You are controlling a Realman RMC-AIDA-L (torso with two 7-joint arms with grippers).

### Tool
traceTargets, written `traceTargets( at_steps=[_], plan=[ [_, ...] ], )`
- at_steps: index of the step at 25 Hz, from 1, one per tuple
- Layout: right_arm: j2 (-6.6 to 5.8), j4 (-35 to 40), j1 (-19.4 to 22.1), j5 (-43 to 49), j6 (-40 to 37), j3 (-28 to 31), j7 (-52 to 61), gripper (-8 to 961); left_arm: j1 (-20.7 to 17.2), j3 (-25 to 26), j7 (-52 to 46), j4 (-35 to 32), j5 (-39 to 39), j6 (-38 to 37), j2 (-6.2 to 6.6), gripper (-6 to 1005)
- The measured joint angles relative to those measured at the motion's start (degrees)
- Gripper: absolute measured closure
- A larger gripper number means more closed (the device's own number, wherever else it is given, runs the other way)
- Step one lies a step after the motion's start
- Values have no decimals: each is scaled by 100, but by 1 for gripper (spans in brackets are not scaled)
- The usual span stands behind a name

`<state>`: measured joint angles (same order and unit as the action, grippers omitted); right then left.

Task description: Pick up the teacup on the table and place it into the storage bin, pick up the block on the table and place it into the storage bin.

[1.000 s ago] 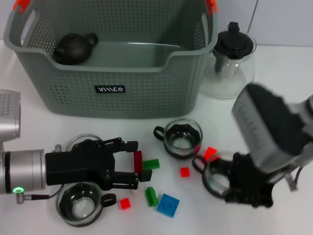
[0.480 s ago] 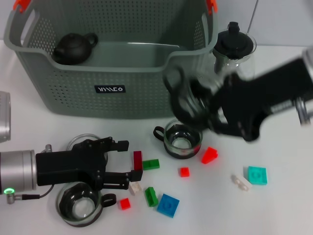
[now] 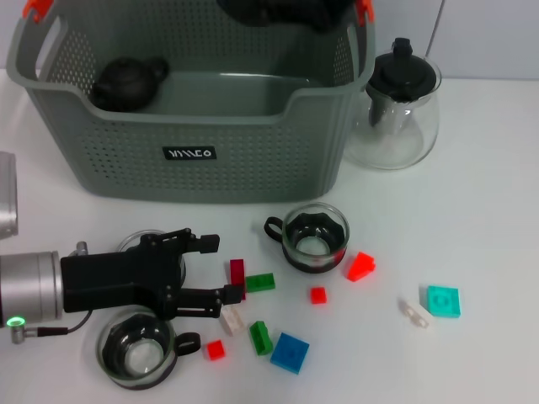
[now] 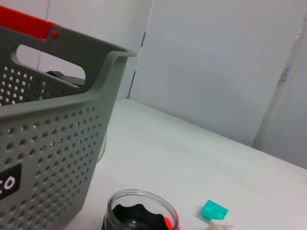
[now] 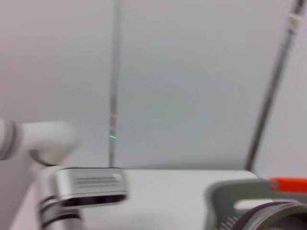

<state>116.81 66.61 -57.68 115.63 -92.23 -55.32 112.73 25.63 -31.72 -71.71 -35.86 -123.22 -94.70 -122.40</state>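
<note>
The grey-green storage bin (image 3: 189,126) stands at the back, and its wall also shows in the left wrist view (image 4: 48,143). My right gripper (image 3: 282,10) is a dark shape high over the bin's far rim, shut on a glass teacup (image 5: 271,215) whose rim shows in the right wrist view. A second teacup (image 3: 314,237) stands in front of the bin and also shows in the left wrist view (image 4: 141,215). A third teacup (image 3: 136,349) is at the front left. My left gripper (image 3: 221,269) is open low over the table, with a dark red block (image 3: 237,276) just off its fingertips.
A dark teapot (image 3: 128,82) lies in the bin. A glass teapot with a black lid (image 3: 396,105) stands right of the bin. Loose blocks lie in front: green (image 3: 260,282), red (image 3: 360,266), blue (image 3: 290,352), teal (image 3: 443,300). Another glass cup (image 3: 135,244) is partly hidden under my left gripper.
My right gripper has lifted a teacup from the front right of the table and carried it up over the bin. My left gripper has drawn back a little, leaving the dark red block.
</note>
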Motion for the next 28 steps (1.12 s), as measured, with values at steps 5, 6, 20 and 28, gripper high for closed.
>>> traceTargets(
  at_steps=[5,6,20,28],
  plan=[
    [-162,-1533,-892,963,1138,-6,-56,892,10,-1,2,12,6,74,-3,79],
    [-150,-1763,-1019,1136,1343,-16,-98,892,21,-1,4,18,8,81,-3,79],
    [293,-3826,-1487,1821,4725,-1216,-660,892,61,-1,-7,40,36,127,-6,79],
    [323,-4052,-1427,1828,5172,-1490,-672,892,124,-1,-16,45,54,149,-3,79]
  ],
)
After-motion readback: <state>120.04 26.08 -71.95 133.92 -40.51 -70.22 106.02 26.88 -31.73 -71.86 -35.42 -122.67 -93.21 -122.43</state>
